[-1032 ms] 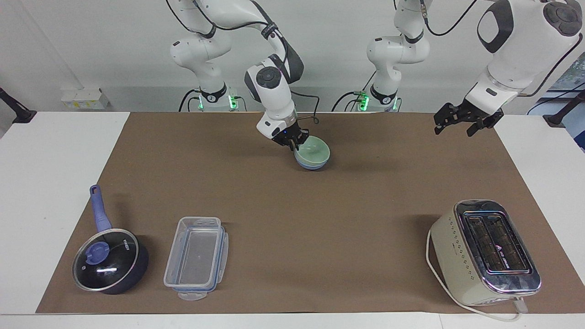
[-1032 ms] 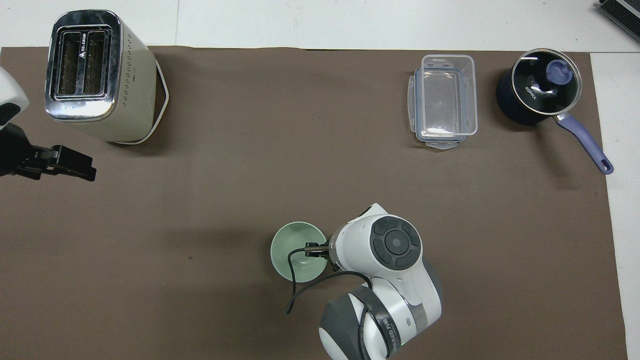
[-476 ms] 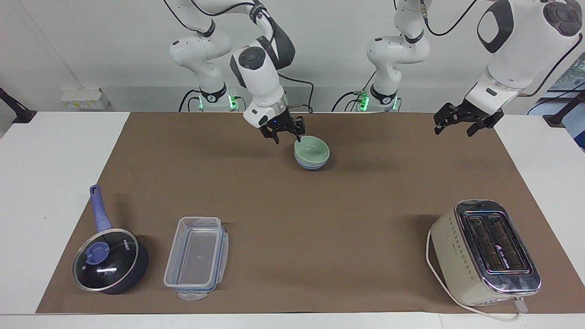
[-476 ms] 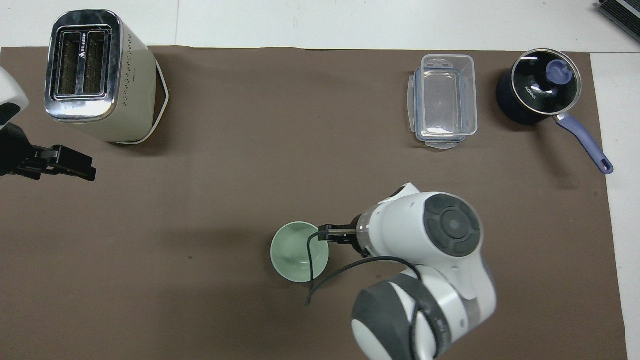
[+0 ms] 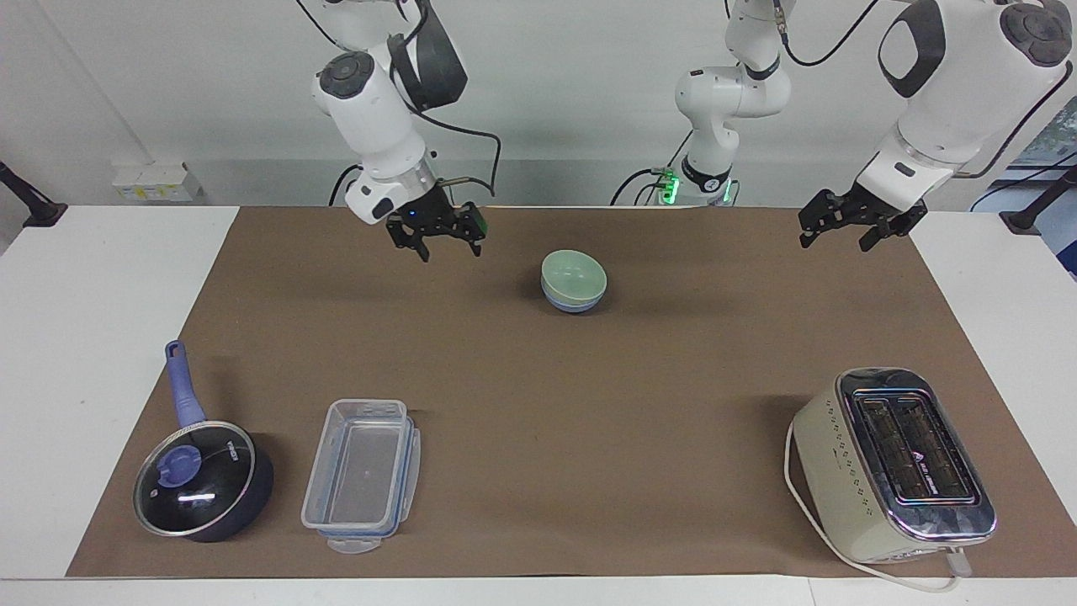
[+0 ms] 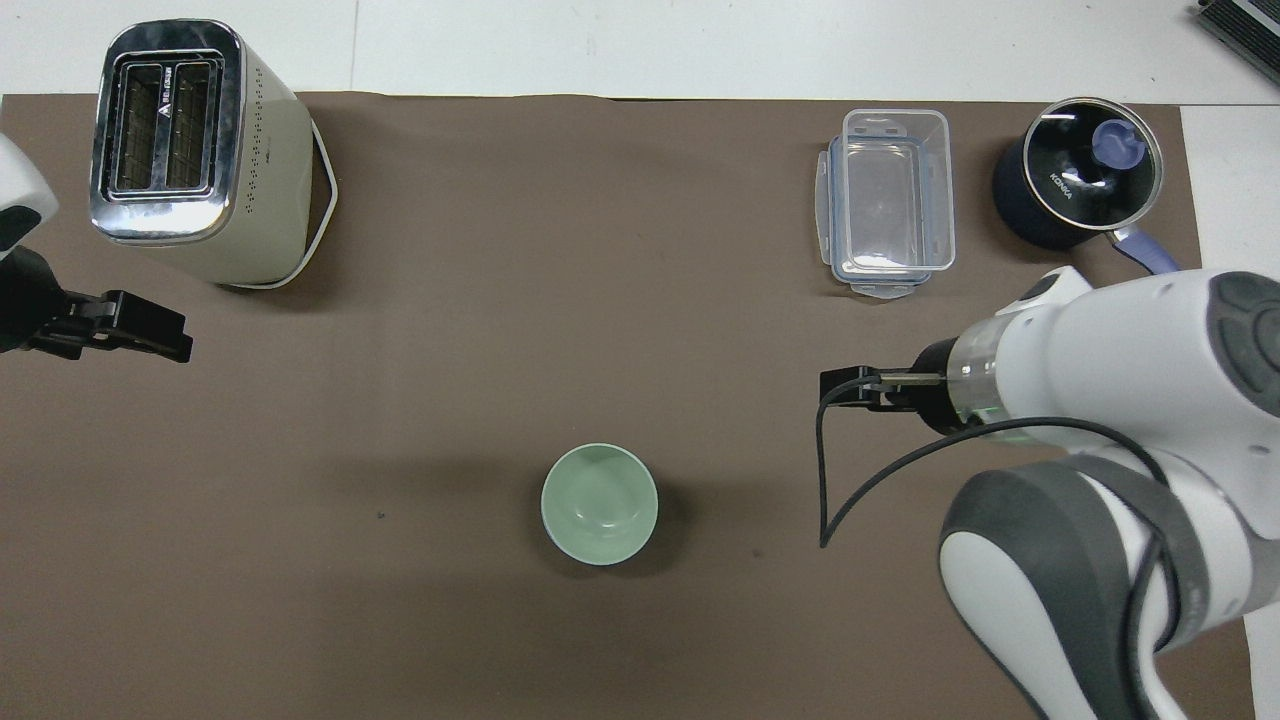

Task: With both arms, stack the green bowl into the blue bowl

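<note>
**A:** Where do the bowls stand for you?

**B:** The green bowl (image 5: 574, 274) sits inside the blue bowl (image 5: 575, 305), on the table (image 5: 84, 295) close to the robots and about midway between the two arms. Only a blue band shows under the green rim. From overhead the green bowl covers the blue one completely. I judge the stacking done.

**A:** And your hands?

**B:** The right hand (image 5: 436, 237) hangs in the air over bare mat, toward the right arm's end of the table from the bowls. Its fingers are spread and hold nothing. The left hand (image 5: 848, 224) waits over the mat's edge at the left arm's end, also spread and empty.

**A:** So what could spoil it?

**B:** Mostly you. The bowls are the same size, so the green one rides high and is probably not wedged. It may sit slightly tilted, though I cannot tell for sure. If you bring either hand across low, a finger could clip the rim and tip it out, or push the whole stack along the mat.

**A:** Anything else?

**B:** Watch the black cable (image 6: 822, 480) looping out beside the right wrist. If you swing over the stack it could drag the rim. The toaster (image 5: 892, 463), saucepan (image 5: 202, 480) and clear container (image 5: 362, 475) are well apart from the bowls, so they only matter if you reach out toward them.
</note>
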Controlling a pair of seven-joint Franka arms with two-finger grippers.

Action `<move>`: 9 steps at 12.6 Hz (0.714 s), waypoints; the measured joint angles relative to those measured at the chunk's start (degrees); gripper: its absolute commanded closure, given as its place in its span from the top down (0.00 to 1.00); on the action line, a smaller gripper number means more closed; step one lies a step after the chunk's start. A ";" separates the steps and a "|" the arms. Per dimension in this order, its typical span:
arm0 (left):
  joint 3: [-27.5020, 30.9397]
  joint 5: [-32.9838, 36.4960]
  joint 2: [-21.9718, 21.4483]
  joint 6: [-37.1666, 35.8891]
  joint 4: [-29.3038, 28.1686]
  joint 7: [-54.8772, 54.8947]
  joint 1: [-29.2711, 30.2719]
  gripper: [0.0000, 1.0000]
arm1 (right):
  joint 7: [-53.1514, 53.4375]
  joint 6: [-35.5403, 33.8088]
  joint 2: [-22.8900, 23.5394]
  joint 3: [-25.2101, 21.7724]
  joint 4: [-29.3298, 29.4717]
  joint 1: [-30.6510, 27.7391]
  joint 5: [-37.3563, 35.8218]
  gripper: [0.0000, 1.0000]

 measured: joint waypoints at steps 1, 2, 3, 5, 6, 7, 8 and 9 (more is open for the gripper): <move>0.00 0.00 0.00 0.00 0.00 0.00 0.00 1.00 | 0.00 -0.79 0.03 -0.01 1.73 -1.07 -2.05 1.00; 0.00 0.00 0.00 0.00 0.00 0.00 0.00 1.00 | 0.00 -1.83 0.06 0.00 3.58 -2.21 -3.66 1.00; 0.00 0.00 0.00 0.00 0.00 0.00 0.00 1.00 | 0.00 -3.19 0.08 0.00 5.85 -3.64 -5.07 1.00; 0.00 0.00 0.00 0.00 0.00 0.00 0.00 1.00 | -0.01 -6.16 0.12 -0.01 10.26 -6.29 -7.10 1.00; 0.00 0.00 0.00 0.00 0.00 0.00 0.00 1.00 | -0.02 -8.24 0.16 -0.01 12.38 -7.58 -7.34 1.00; 0.00 0.00 0.00 0.00 0.00 0.00 0.00 1.00 | -0.04 -10.36 0.25 -0.02 14.50 -8.76 -7.39 1.00; 0.00 0.00 0.00 0.00 0.00 0.00 0.00 1.00 | -0.04 -12.99 0.60 -0.04 16.80 -9.76 -7.43 1.00; 0.00 0.00 0.00 0.00 0.00 0.00 0.00 1.00 | -0.04 -15.64 1.47 -0.03 19.25 -10.47 -7.48 1.00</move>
